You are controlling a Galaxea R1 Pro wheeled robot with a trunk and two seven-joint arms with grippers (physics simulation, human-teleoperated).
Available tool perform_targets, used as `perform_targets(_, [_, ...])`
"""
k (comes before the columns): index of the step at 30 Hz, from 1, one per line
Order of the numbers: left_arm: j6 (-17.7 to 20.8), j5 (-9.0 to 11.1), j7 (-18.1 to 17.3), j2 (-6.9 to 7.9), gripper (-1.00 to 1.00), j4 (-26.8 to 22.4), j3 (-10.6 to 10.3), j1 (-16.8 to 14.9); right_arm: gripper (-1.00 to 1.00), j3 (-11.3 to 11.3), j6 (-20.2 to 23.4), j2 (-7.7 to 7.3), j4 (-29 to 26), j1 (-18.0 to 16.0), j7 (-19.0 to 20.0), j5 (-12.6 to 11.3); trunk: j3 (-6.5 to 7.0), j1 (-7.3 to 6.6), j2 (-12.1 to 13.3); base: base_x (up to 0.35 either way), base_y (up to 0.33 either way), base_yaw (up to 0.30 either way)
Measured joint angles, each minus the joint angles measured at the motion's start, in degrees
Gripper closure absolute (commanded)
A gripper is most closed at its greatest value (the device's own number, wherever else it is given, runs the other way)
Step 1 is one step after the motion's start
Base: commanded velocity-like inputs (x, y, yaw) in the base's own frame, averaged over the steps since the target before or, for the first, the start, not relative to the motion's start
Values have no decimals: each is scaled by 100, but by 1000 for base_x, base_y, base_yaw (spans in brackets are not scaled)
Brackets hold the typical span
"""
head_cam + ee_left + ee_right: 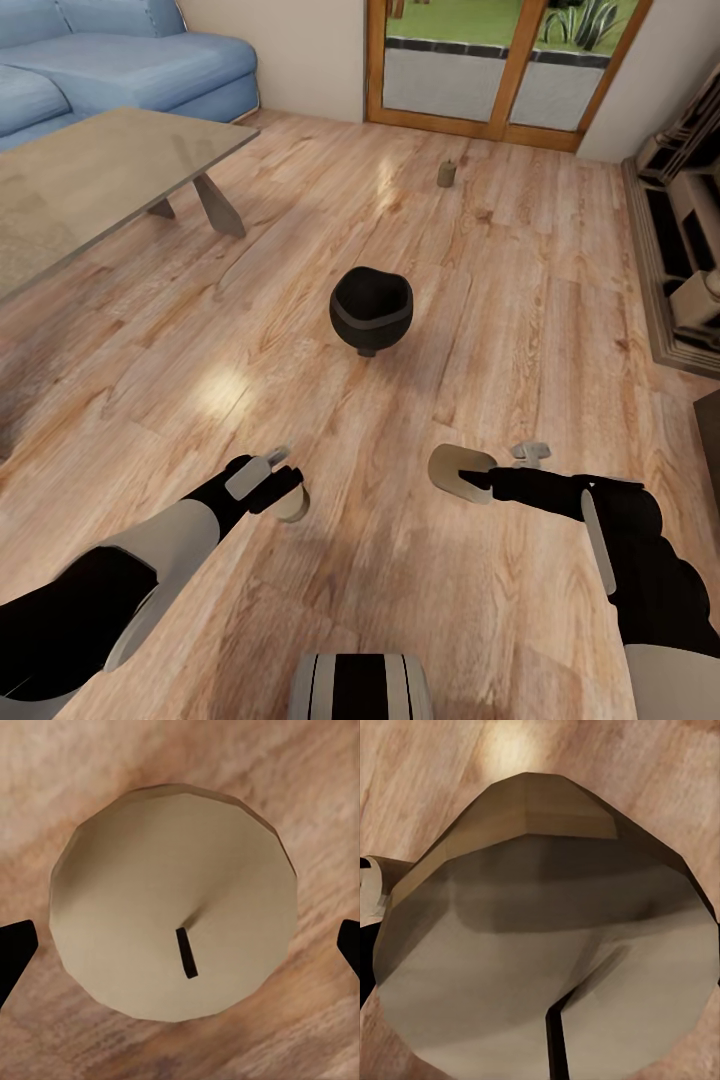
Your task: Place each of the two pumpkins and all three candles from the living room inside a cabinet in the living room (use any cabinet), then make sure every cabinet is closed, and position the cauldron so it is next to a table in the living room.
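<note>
My left gripper hangs open just above one beige candle, which seems to stand on the wooden floor. In the left wrist view that candle shows from above with its dark wick, and the dark fingertips stand apart from its sides. My right gripper is shut on a second candle, held tilted above the floor; this candle looms large in the right wrist view. A third candle stands far ahead on the floor. The black cauldron sits mid-floor. The glass table is at the left. Pumpkins and cabinet are out of view.
A blue sofa stands behind the table at the far left. Glass doors with a wooden frame close the far wall. An ornate beige-and-black fireplace lines the right side. Open wooden floor lies between me and the cauldron.
</note>
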Motion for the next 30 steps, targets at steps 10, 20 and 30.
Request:
perform_targets(10, [-1,0,2,9,-100,-3,0,0,100,3,0,0,0,2,1,5,-110,13,-6,0,0,0])
perform_targets(20, [-19,36,-3,8,-100,-107,21,-4,100,0,1,0,0,0,1,-3,-199,22,-13,0,0,0])
perform_targets(30, [-21,33,-6,7,-100,-107,12,-4,100,0,0,0,0,2,1,1,-199,22,-13,0,0,0])
